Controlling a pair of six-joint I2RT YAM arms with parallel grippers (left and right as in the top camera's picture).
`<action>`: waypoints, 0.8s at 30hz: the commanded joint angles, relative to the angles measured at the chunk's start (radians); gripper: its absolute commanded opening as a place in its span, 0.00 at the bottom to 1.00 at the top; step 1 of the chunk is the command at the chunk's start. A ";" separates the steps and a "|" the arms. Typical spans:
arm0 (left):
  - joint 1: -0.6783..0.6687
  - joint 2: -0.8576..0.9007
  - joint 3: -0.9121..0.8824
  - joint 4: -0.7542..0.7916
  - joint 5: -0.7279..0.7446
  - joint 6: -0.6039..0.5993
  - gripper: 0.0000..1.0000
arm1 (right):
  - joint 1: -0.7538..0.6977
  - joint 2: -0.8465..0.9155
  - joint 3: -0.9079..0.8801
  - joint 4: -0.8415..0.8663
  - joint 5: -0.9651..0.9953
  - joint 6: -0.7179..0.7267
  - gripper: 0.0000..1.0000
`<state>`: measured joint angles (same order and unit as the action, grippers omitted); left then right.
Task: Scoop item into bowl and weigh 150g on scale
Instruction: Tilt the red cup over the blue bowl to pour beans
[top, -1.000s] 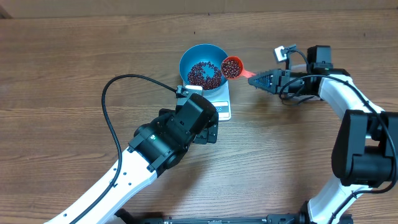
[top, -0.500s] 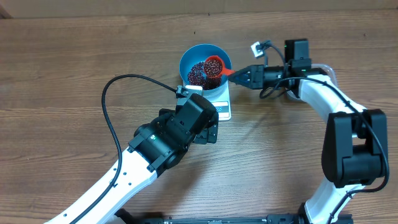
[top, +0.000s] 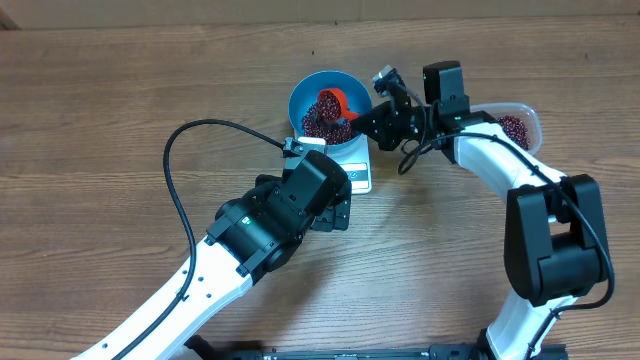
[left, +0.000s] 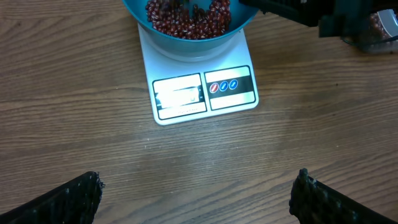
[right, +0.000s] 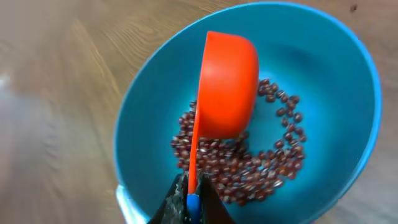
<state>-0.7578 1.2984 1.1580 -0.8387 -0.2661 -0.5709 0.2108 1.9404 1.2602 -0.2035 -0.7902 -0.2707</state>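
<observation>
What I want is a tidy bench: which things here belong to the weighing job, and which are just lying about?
In the job: bowl, beans in it, scale under it, scoop gripped by the right claw, tub holding more beans.

Lying about: nothing loose. The only idle things are the open left claw near the scale and a black cable.

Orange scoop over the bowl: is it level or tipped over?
Tipped on its side: the scoop shows its rounded back above the beans in the bowl, held by the right gripper.
</observation>
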 joint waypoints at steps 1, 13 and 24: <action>-0.002 0.004 0.003 0.001 -0.010 -0.013 1.00 | 0.019 0.002 0.002 0.010 0.069 -0.294 0.04; -0.002 0.004 0.003 0.001 -0.010 -0.013 0.99 | 0.026 -0.011 0.004 0.080 0.177 -0.576 0.04; -0.002 0.004 0.003 0.001 -0.010 -0.013 1.00 | 0.025 -0.154 0.004 0.006 0.285 -0.576 0.04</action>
<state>-0.7578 1.2984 1.1576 -0.8387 -0.2657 -0.5709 0.2317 1.8656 1.2602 -0.1997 -0.5224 -0.8391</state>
